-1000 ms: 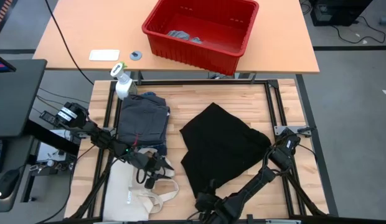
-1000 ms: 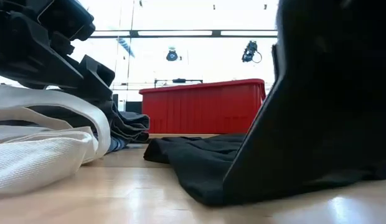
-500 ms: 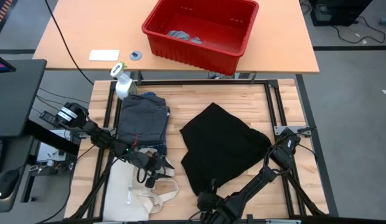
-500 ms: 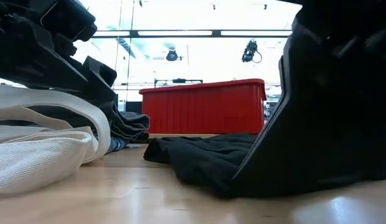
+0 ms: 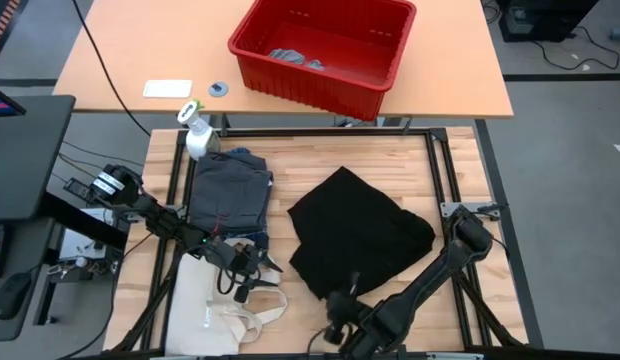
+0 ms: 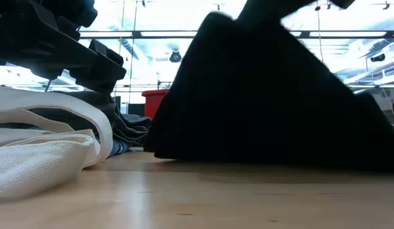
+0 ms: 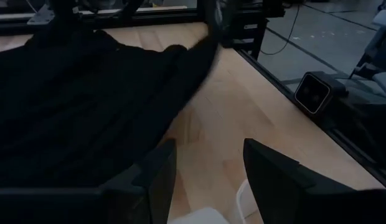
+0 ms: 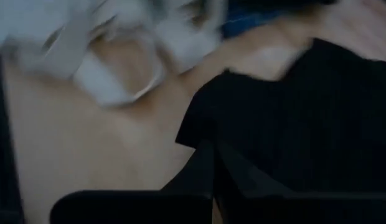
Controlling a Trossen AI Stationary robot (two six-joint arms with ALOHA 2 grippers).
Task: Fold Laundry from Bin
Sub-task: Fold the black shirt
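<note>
While bare wood stays free along the near edge, we see the black garment (image 5: 360, 240) mid-table; the right gripper (image 5: 342, 310) pinches its near corner, lifting it; the left gripper (image 5: 252, 272) stands parted, empty, over the tote bag (image 5: 205, 310).

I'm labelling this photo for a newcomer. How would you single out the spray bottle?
Start at the large red plastic bin on the far table. Look toward the wooden worktable's left far corner: the small white spray bottle with a green-marked nozzle stands there, the only upright item beside the folded grey garment.
</note>
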